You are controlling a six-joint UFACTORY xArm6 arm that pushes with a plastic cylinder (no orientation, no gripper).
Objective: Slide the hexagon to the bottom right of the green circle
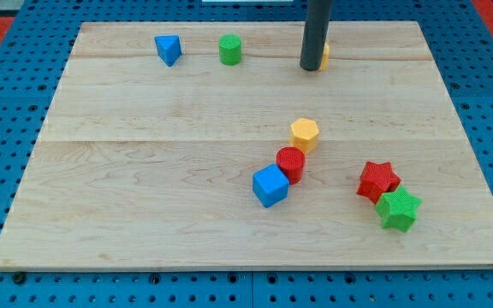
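Observation:
The yellow hexagon lies right of the board's middle. The green circle stands near the view's top, left of centre. My tip is near the view's top, to the right of the green circle and well above the hexagon. It stands right against a yellow block that it mostly hides; that block's shape cannot be made out.
A red circle touches the hexagon's lower left, with a blue cube against it. A red star and a green star sit at the lower right. A blue triangle lies left of the green circle. The wooden board rests on a blue pegboard.

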